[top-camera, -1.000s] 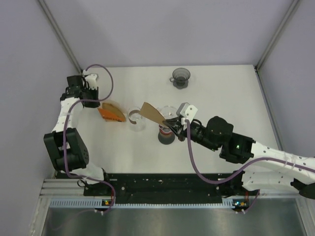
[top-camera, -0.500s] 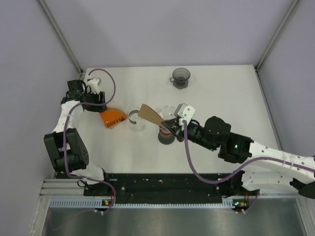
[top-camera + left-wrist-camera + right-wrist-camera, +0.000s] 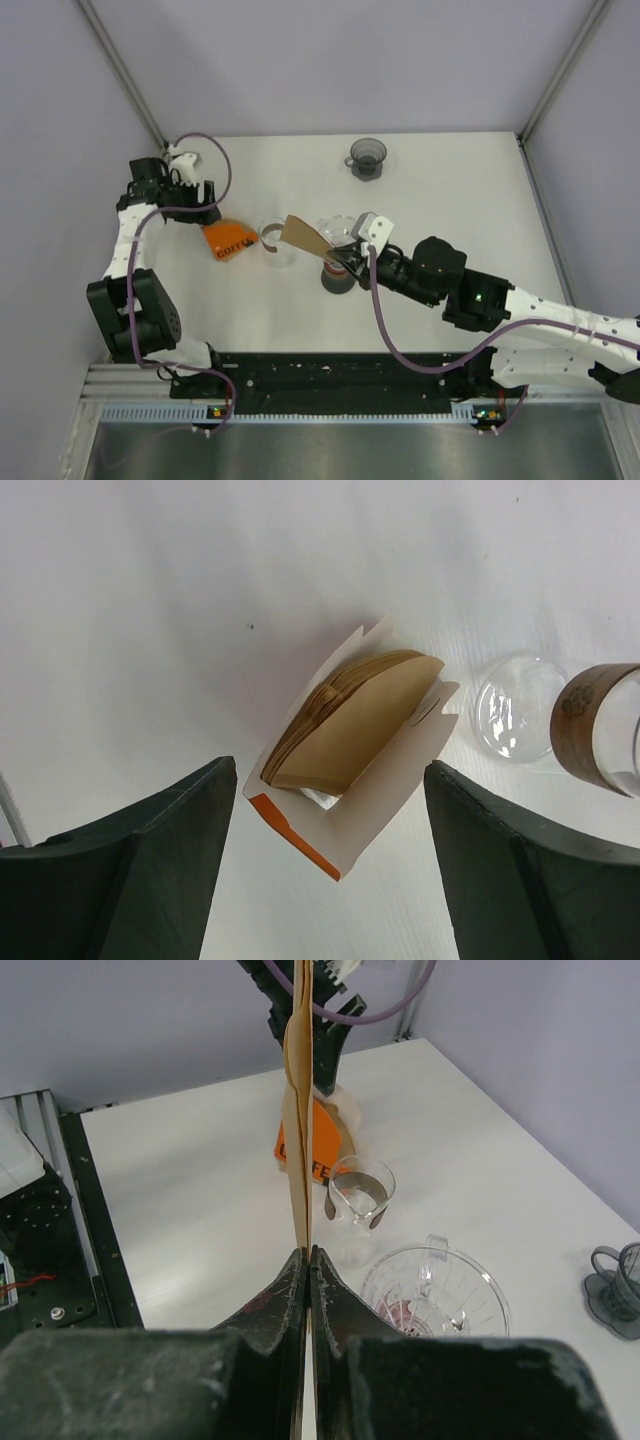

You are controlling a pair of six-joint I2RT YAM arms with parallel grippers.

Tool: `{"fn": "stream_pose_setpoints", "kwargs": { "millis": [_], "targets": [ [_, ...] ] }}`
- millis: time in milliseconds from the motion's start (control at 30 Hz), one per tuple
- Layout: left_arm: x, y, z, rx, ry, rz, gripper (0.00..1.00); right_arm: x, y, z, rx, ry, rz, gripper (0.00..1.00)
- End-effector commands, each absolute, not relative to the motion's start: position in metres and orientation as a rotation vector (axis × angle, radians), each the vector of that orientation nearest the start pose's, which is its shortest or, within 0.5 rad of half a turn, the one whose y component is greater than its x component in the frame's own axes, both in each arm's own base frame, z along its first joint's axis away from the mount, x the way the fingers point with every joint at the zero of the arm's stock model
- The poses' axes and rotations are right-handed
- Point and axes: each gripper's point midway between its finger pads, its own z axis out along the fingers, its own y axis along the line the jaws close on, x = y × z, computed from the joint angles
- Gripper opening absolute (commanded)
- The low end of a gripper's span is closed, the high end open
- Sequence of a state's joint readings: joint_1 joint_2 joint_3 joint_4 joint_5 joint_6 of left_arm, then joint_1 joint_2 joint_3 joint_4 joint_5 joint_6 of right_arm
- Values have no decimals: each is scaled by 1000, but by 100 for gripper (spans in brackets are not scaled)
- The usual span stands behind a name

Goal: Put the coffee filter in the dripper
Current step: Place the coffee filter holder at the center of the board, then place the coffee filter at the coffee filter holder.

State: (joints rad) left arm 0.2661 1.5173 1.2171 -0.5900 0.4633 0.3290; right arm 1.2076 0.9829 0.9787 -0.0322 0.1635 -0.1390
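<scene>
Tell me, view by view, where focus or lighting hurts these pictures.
Top external: even light, sharp, but the clear glass dripper nearly vanishes against the white table. Left wrist: the filter box is crisp, the fingers of the left claw dark and soft, the table flat white. Right wrist: the fingers of the right claw blur near the lens; the edge-on coffee filter is sharper.
</scene>
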Motion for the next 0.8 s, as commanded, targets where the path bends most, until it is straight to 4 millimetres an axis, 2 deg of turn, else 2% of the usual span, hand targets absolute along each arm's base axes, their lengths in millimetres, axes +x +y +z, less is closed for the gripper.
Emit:
{"fn": "stream_pose_setpoints", "kwargs": {
  "millis": [0, 67, 167, 267, 333, 400, 633, 767],
  "targets": [
    [395, 36, 231, 210, 2186, -252, 82, 165, 326, 363, -897, 1333, 689, 0],
    [389, 28, 271, 194, 2126, -282, 83, 165, 327, 363, -903, 1329, 686, 0],
    [366, -11, 334, 306, 1964, -452, 82, 163, 333, 364, -934, 1316, 693, 0],
    [316, -61, 390, 530, 1782, -671, 86, 150, 342, 368, -1012, 1263, 751, 0],
    [276, -90, 410, 669, 1709, -815, 88, 145, 344, 375, -1034, 1233, 774, 0],
    [247, -109, 422, 740, 1682, -887, 86, 140, 345, 379, -1056, 1203, 789, 0],
    [196, -137, 428, 860, 1718, -837, 71, 146, 340, 388, -1058, 1187, 736, 0],
    [170, -149, 438, 939, 1672, -834, 66, 138, 346, 397, -1088, 1145, 786, 0]
  ]
}}
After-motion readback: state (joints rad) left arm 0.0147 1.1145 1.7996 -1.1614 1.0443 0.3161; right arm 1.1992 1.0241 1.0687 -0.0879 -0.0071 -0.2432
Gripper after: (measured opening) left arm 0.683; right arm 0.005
